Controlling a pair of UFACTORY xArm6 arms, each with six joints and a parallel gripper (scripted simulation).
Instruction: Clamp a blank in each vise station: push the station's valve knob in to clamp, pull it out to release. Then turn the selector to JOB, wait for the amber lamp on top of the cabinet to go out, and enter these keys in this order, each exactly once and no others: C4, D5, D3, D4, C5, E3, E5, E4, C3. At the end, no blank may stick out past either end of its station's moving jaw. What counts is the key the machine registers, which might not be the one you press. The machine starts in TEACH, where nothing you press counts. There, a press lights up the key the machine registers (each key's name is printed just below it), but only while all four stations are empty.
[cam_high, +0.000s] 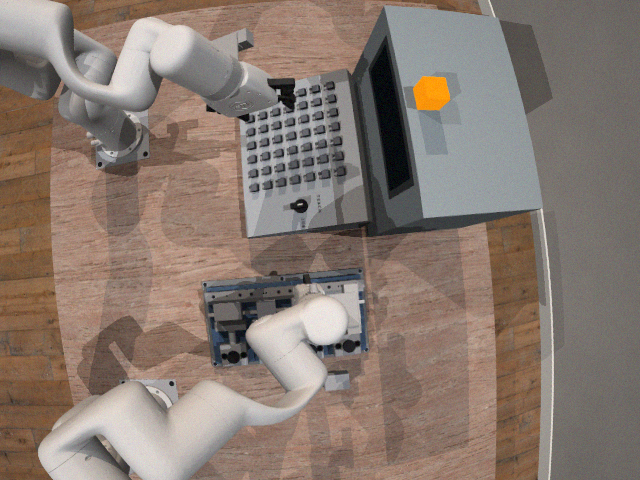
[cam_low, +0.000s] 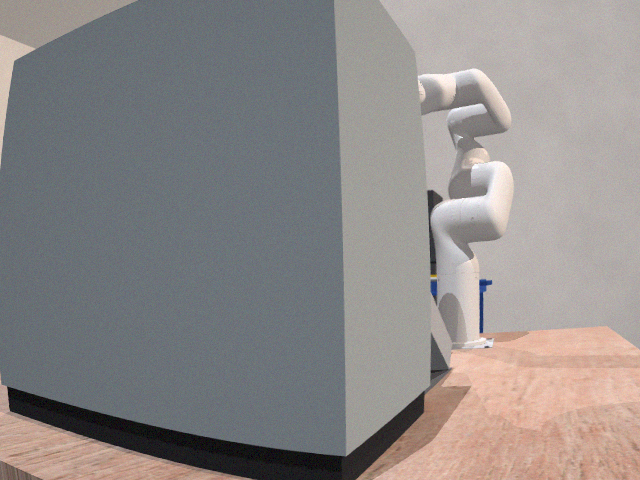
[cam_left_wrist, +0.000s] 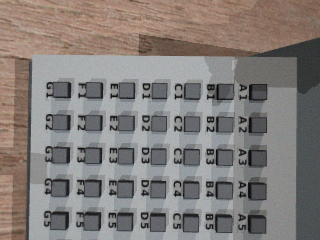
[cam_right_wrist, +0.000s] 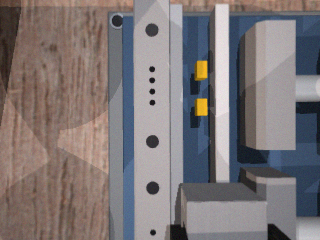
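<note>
The right gripper (cam_right_wrist: 227, 234) is shut on a grey blank (cam_right_wrist: 225, 212) and holds it over the vise fixture (cam_right_wrist: 116, 165) (cam_high: 210, 330), beside the end station's moving jaw (cam_right_wrist: 272, 85). No blank shows in that end station. Grey blocks (cam_high: 227, 311) (cam_high: 266, 308) sit at the two leftmost stations; they look like blanks. The left gripper (cam_high: 289, 98) is open above the key panel (cam_high: 330, 217) (cam_left_wrist: 285, 75); its fingers are outside the left wrist view. No key looks lit. The selector (cam_high: 299, 205) stands near its TEACH and JOB labels. The lamp (cam_high: 431, 93) on the cabinet is bright orange.
Another grey block (cam_high: 337, 381) lies on the table just below the fixture. A grey piece stands behind the left arm's wrist. The cabinet (cam_high: 475, 129) (cam_low: 180, 206) borders the key panel. The right arm covers the fixture's middle. Black valve knobs (cam_high: 233, 356) (cam_high: 348, 345) show along its near edge.
</note>
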